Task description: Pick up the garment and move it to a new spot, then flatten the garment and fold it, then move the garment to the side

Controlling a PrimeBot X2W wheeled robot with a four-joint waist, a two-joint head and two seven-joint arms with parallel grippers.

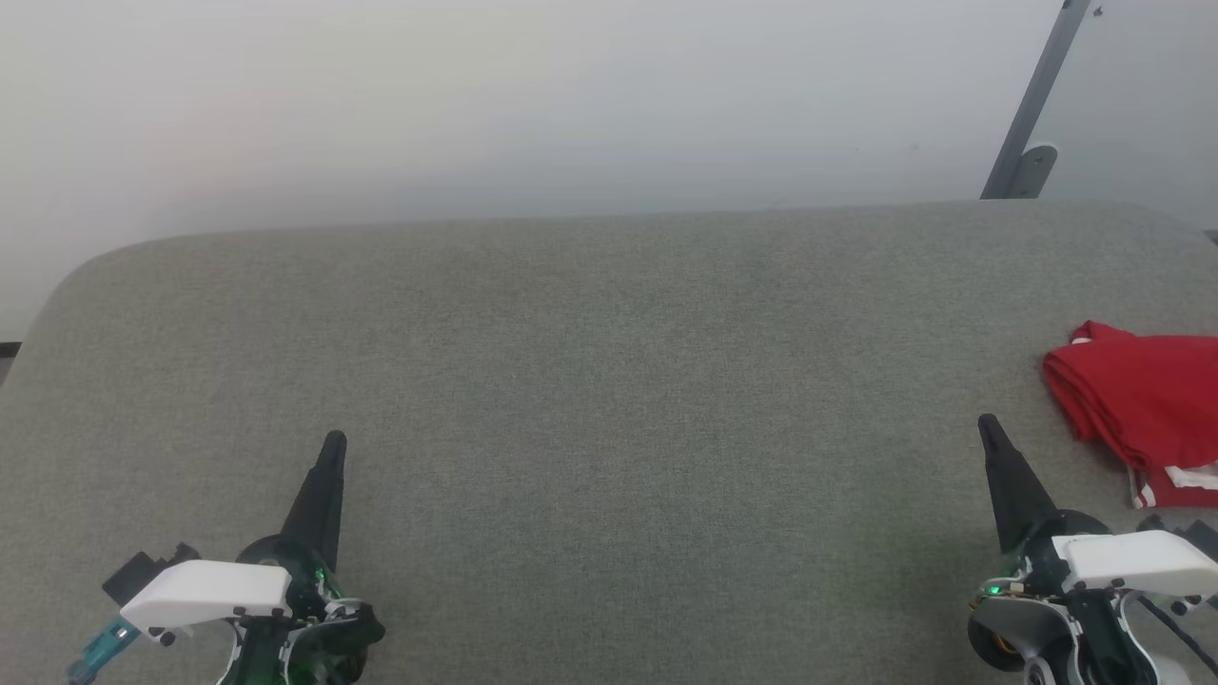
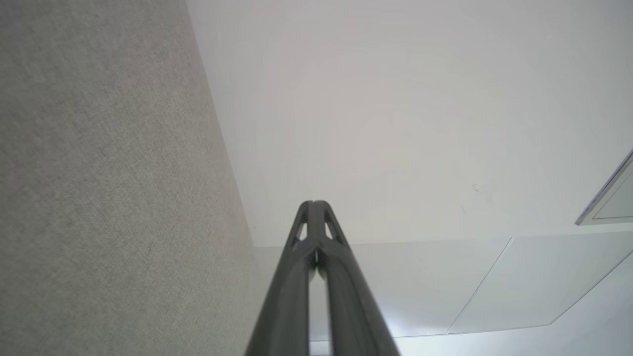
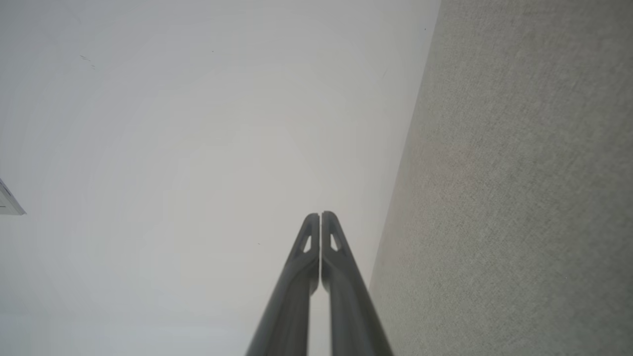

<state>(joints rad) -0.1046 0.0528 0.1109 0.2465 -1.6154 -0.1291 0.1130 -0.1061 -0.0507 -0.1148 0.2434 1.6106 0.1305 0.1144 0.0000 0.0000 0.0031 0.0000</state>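
Right gripper [image 1: 988,423], closed, near the garment [image 1: 1137,400] at head view's right edge

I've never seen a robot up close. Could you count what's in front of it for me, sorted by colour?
Red: 1, the garment, lying at the table's right end.
Black: 2, the left gripper and the right gripper, both shut.
Grey: 2, the table and the wall bracket.
Total: 5
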